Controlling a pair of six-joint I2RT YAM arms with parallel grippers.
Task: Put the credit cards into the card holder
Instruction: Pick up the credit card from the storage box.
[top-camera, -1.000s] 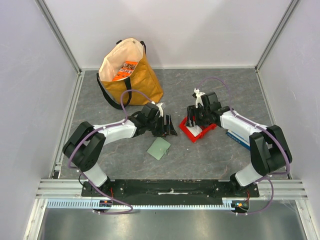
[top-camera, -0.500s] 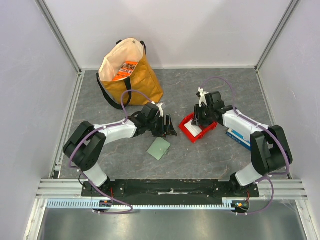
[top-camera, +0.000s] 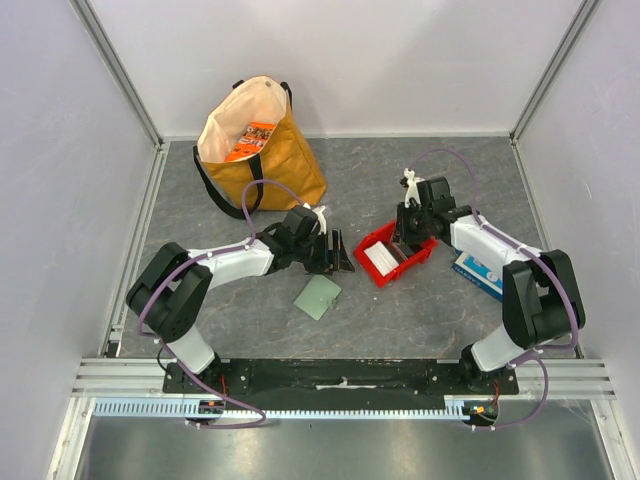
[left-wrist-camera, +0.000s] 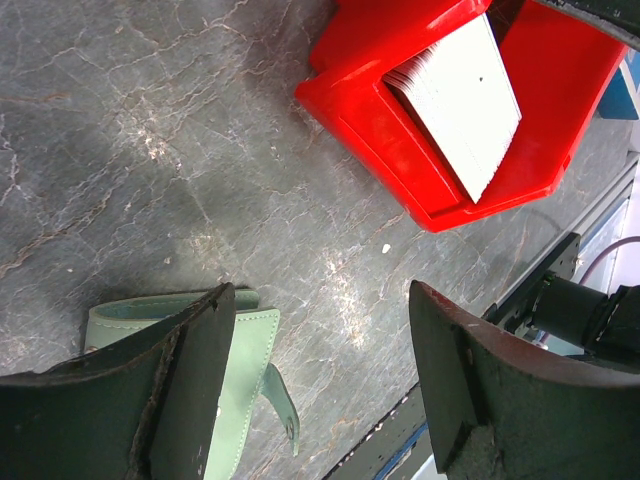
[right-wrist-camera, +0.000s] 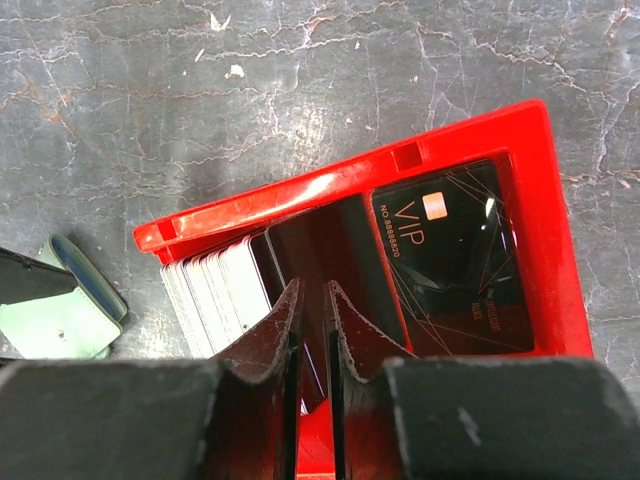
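In the red plastic bin (left-wrist-camera: 400, 165), thin rectangular cards (left-wrist-camera: 460, 95).

The left arm (top-camera: 235, 265) and right arm (top-camera: 482, 246) wear white link shells between black joint housings, on black bases (top-camera: 186, 377). A purple cable (top-camera: 252, 193) loops along each, bound by white ties (top-camera: 321, 212). The left end effector (left-wrist-camera: 320, 370) and right end effector (right-wrist-camera: 312, 300) have dark, scuffed, wedge-shaped fingers (left-wrist-camera: 470, 400).

Card holder (left-wrist-camera: 255, 350) half hidden behind a finger (left-wrist-camera: 160, 400) of the left end effector (left-wrist-camera: 322, 300); right end effector (right-wrist-camera: 312, 288) covers the red bin's (right-wrist-camera: 350, 175) near side; whether it pinches a card is unclear.
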